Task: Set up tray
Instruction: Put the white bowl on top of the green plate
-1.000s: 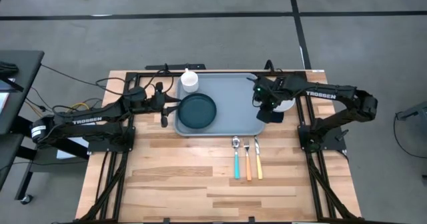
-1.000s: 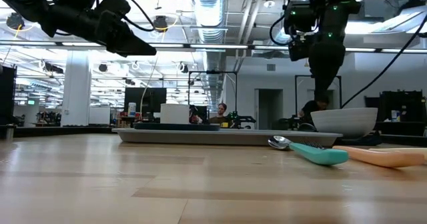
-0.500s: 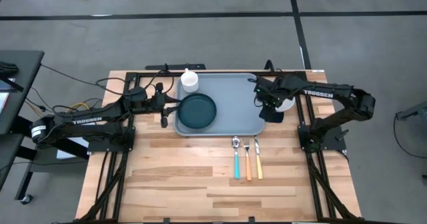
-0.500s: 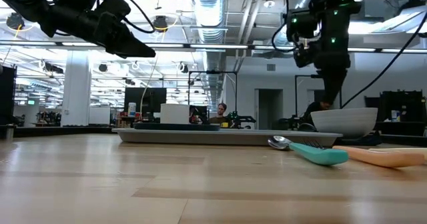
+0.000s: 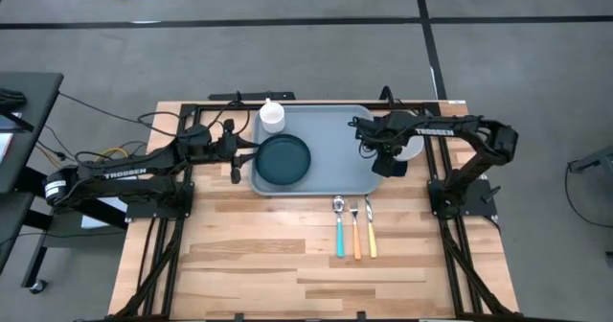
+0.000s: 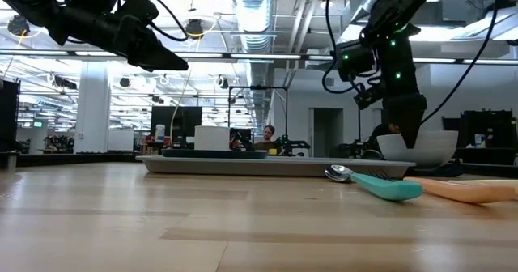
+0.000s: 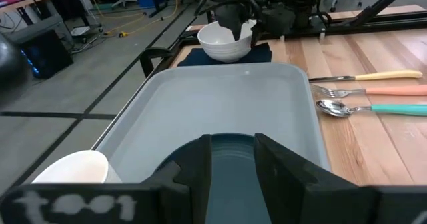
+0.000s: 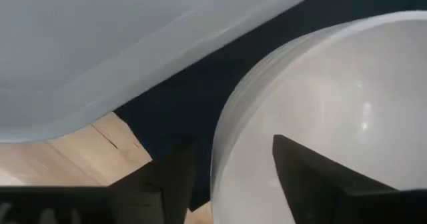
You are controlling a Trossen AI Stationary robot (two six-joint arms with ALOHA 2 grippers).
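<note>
I judge the step in hand to be fetching the white bowl (image 5: 410, 146) for the tray (image 5: 330, 164). In the high view the tray lies at centre, slightly above the middle of the frame, on the far half of the table (image 5: 259, 255). My right hand (image 5: 383, 148) sits at the tray's right edge, right over the bowl. In the right wrist view its fingers (image 8: 301, 177) stand apart with the bowl's rim (image 8: 267, 71) running between them, one finger outside the wall and one inside, not visibly pressing on it, so I call the hand released and straddling the rim. The bowl rests on a dark navy napkin (image 7: 257, 51) just off the tray's right side.

Next I expect to need to close on the rim, lift the bowl straight up so the napkin stays put, and carry it leftward over the raised rim onto the bare right half of the tray.

My left hand (image 5: 239, 154) waits at the tray's left edge beside the teal plate (image 5: 283, 159), its fingers spread with nothing between them.

Count: one tray, one plate, one white cup (image 5: 272, 115) at the tray's upper left corner, one bowl, one napkin, and three pieces of cutlery below the tray: a teal-handled spoon (image 5: 339, 228), an orange-handled fork (image 5: 354, 229), and a yellow-handled knife (image 5: 370, 228).
</note>
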